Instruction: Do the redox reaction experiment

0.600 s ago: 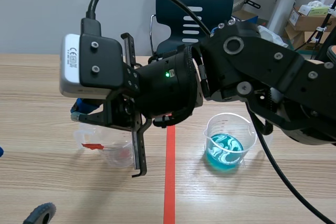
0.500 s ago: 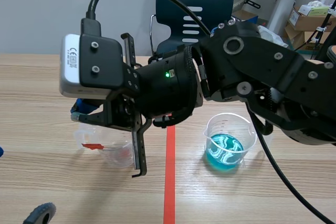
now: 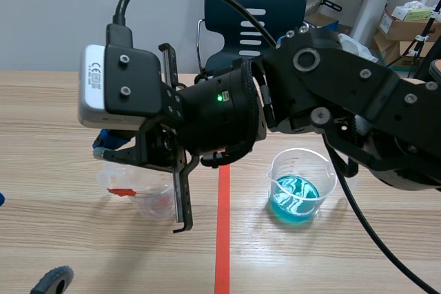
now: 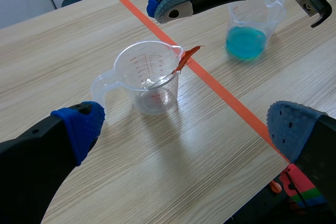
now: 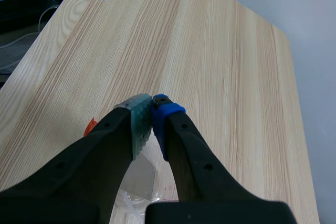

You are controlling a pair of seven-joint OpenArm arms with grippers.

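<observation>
Scene view: right pincer [image 3: 105, 146] hovers over the clear cup [image 3: 141, 194], blue beaker [image 3: 300, 187] sits across the tape [image 3: 222, 239]. Left wrist: left pincer [image 4: 186, 127] gapes wide, empty, cup just ahead. Right wrist: the right one's pads [image 5: 137, 121] are pinched together on nothing, so I'd guess next up is fetching that beaker to pour

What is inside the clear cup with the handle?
A thin strip leans inside the clear cup, its orange-red end poking over the rim. Any clear liquid cannot be told. The right arm covers its top in the scene view.
</observation>
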